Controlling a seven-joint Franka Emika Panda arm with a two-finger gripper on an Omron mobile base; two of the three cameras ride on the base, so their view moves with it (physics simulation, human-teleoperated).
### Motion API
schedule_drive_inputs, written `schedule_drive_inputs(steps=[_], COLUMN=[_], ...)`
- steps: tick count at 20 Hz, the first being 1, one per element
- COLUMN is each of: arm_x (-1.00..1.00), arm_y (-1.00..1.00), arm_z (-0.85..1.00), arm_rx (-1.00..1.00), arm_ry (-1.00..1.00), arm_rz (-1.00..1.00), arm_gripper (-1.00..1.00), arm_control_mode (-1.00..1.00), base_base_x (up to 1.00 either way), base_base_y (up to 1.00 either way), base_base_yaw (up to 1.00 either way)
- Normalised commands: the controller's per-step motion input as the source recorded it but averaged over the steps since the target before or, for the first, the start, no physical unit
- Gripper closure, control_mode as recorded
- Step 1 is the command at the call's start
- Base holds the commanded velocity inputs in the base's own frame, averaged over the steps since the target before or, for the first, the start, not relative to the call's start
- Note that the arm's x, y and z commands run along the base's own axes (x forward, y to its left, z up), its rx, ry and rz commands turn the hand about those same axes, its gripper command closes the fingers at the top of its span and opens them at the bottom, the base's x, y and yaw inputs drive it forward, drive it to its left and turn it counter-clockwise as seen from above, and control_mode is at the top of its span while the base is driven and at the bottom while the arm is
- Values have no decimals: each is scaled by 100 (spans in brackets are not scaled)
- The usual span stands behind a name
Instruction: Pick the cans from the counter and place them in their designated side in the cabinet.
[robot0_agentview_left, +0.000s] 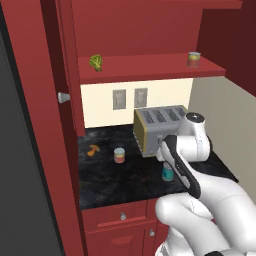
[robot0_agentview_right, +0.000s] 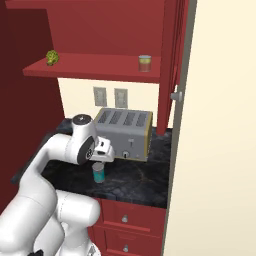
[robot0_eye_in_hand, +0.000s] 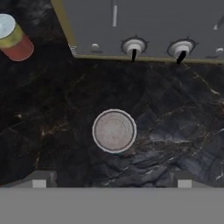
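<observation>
A teal-labelled can stands on the black counter in front of the toaster. My gripper hangs straight above it, open, with nothing between its fingers. In the hand view the can's silvery top lies centred between my wide-apart fingertips. A red-and-yellow can stands further left on the counter, and it also sits in the upper left of the hand view as the same can. In the left base view my forearm partly covers the teal can. Another can stands on the right of the cabinet shelf.
A silver four-slot toaster stands close behind the teal can, its knobs facing me. A green leafy lump sits at the shelf's left. A small orange curved item lies on the counter's left. Red drawers lie below.
</observation>
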Motion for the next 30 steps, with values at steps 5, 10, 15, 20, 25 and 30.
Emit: schedule_drive_inputs(steps=[5,10,15,20,25,30], arm_x=[21,10,5,13,14,13], arm_y=[0,0,0,0,0,0], arm_z=[-16,-23,-23,-18,-18,-21], arm_rx=[0,0,0,0,0,0], arm_ry=[0,2,5,3,1,2], arm_rz=[1,0,0,0,0,0], arm_gripper=[-100,-100,-100,-100,-100,-100], arm_control_mode=[-100,-100,-100,-100,-100,-100], base_base_x=[0,0,0,0,0,0], base_base_y=[0,0,0,0,0,0], base_base_yaw=[0,0,0,0,0,0])
